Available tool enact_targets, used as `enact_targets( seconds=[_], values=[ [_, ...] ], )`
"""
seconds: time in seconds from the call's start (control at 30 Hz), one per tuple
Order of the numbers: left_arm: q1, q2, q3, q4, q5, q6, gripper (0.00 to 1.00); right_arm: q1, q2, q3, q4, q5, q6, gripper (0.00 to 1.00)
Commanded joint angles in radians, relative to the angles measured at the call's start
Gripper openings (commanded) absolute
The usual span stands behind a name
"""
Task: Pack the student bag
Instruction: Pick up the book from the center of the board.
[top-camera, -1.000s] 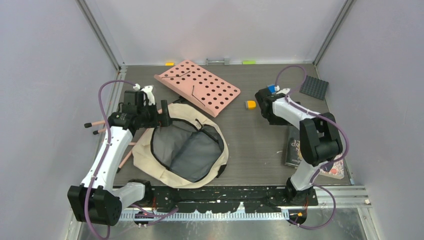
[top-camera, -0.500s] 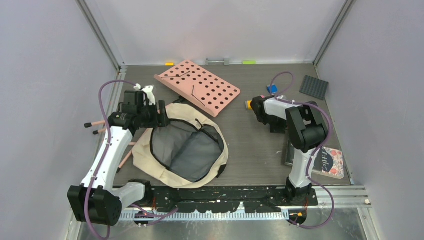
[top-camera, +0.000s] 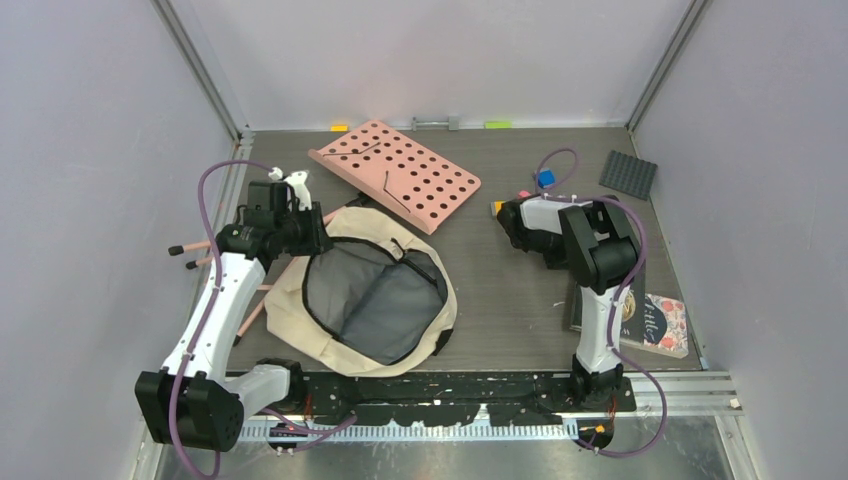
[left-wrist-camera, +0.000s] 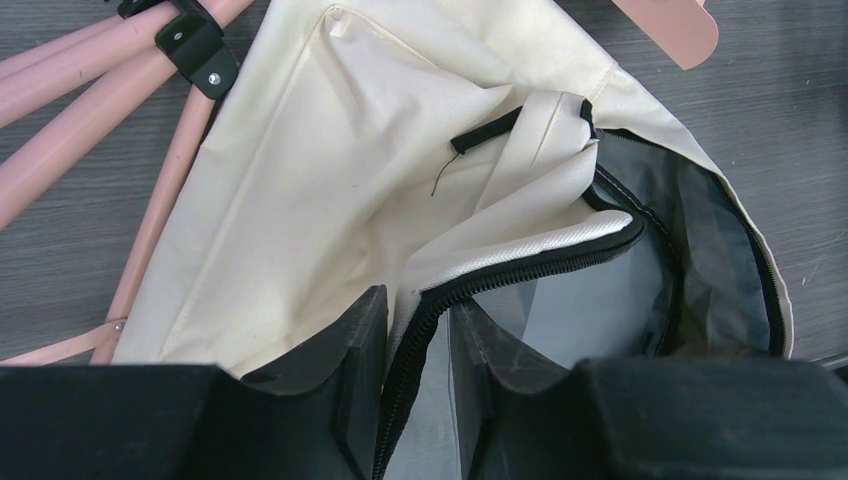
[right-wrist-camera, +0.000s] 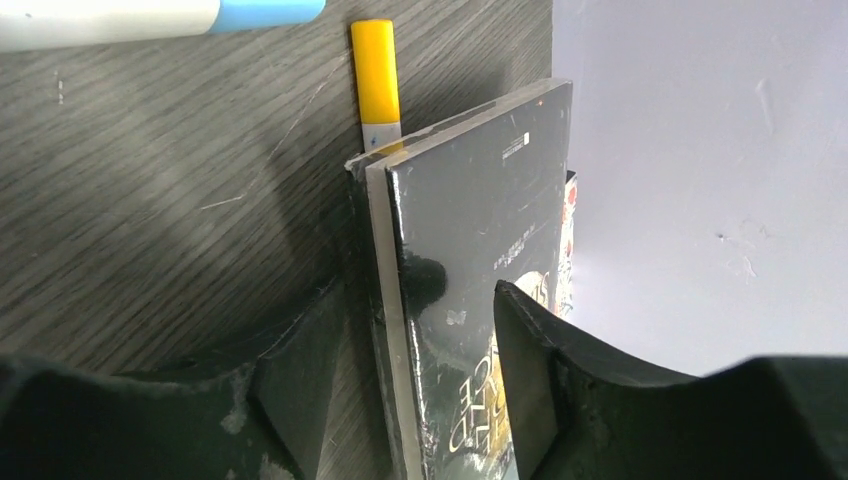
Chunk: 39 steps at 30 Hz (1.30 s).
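left wrist | left tool (left-wrist-camera: 415, 325) nearly closed | around student bag (left-wrist-camera: 300, 200) zipper rim

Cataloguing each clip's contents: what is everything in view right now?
student bag: 1, cream, left-centre, unzipped
perforated board: 1, pink, behind bag
rods: several, pink, left of bag
dark book: 1, black, right side
floral book: 1, pink-patterned, near right corner
studded plate: 1, grey, far right corner
blue block: 1, blue, far right-centre
orange block: 1, orange, right of board
left hand: 1, black, straddling bag's open edge
right hand: 1, black, straddling dark book
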Motion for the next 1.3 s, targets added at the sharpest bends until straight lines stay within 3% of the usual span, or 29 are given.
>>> enact_targets(
  seconds=[0.0, 0.37, 0.43, 0.6, 0.73, 0.97, 1.27],
  values=[
    [-0.005, -0.02, 0.018, 0.034, 0.018, 0.002, 0.3, 0.003, 0.011, 0.031, -0.019, 0.049, 0.05, 0.59],
    [-0.004, -0.023, 0.018, 0.034, 0.014, 0.002, 0.23, 0.019, -0.092, 0.023, -0.042, 0.08, 0.053, 0.06],
    [-0.006, -0.023, 0.018, 0.034, 0.012, 0.002, 0.22, 0.03, -0.137, 0.034, -0.069, 0.085, 0.051, 0.01],
    [-0.005, -0.023, 0.018, 0.034, 0.007, 0.002, 0.21, 0.069, -0.273, 0.079, -0.19, 0.105, 0.058, 0.01],
    [-0.005, -0.023, 0.017, 0.034, 0.005, 0.002, 0.19, 0.115, -0.435, 0.095, -0.206, 0.011, -0.015, 0.01],
    [-0.006, -0.022, 0.018, 0.034, 0.003, 0.002, 0.17, 0.123, -0.754, 0.061, -0.056, -0.456, -0.151, 0.01],
    [-0.006, -0.019, 0.017, 0.032, -0.005, 0.002, 0.15, 0.122, -0.825, 0.053, 0.035, -0.933, -0.189, 0.01]
  ],
)
